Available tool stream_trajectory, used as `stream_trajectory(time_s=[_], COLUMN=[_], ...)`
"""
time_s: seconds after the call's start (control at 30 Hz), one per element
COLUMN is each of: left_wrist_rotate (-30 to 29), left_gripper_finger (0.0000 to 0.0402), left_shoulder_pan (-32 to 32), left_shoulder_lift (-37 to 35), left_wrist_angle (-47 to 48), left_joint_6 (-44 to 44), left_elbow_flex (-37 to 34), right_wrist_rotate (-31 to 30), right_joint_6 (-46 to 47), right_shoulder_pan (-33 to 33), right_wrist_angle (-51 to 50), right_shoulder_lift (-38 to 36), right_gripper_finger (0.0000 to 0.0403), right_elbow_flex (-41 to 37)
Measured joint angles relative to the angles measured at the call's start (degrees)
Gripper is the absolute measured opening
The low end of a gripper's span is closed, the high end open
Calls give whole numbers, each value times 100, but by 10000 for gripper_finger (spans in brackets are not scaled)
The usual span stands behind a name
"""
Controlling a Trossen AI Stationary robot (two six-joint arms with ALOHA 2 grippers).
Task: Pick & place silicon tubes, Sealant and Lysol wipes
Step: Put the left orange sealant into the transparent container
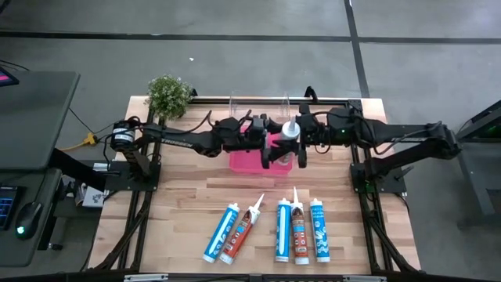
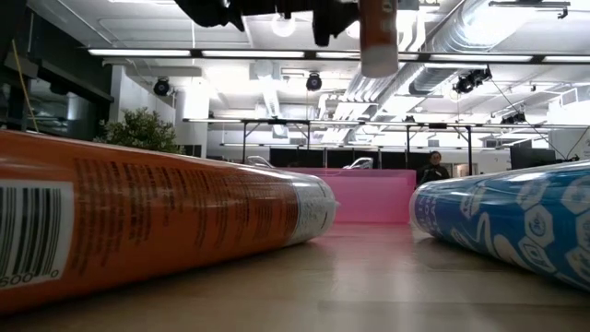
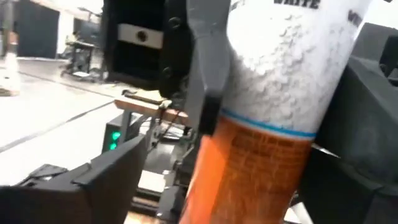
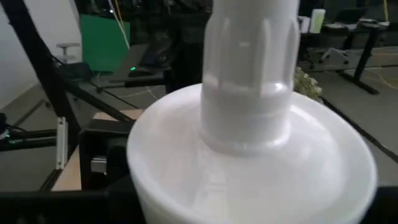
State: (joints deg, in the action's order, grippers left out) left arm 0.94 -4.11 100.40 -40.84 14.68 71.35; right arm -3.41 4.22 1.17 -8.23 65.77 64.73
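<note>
Left gripper (image 1: 270, 149) over pink bin (image 1: 244, 161) near worktop's far edge, fingers apart, beside raised tube. Right gripper (image 1: 296, 146) clamped on that sealant tube (image 1: 290, 131), upright above bin, nozzle up. Five tubes (image 1: 271, 227) lie in row near worktop's front edge, not yet placed. No wipes visible. Judgement: task early, handover between arms underway.
</note>
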Motion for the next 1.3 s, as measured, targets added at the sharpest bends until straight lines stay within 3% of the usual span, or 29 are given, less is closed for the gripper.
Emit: stream_trajectory(time_s=[0.2, 0.37, 0.53, 0.73, 0.97, 1.3], left_wrist_rotate=[-351, -620, -729, -543, 188, 1933], left_gripper_finger=[394, 396, 396, 397, 397, 397], left_shoulder_pan=[-145, -441, -831, -1383, -1944, -3117], left_shoulder_lift=[-2, -208, -451, -741, -782, -772], left_wrist_angle=[338, 1314, 2112, 2743, 2917, 2765], left_joint_6=[-138, -367, -391, -389, -293, -356], left_elbow_flex=[2, 2, -2, 7, -173, -257], right_wrist_rotate=[51, 325, 973, 2031, 2752, 2556], right_joint_6=[-150, -473, -753, -935, -932, -276], right_shoulder_pan=[502, 1229, 2160, 3204, 3915, 4168], right_wrist_angle=[-510, -649, -672, 17, 989, 2710], right_shoulder_lift=[-279, -502, -453, -118, 918, 2453], right_gripper_finger=[178, 178, 178, 178, 178, 178], right_elbow_flex=[2, 4, 1, 2, 2, 20])
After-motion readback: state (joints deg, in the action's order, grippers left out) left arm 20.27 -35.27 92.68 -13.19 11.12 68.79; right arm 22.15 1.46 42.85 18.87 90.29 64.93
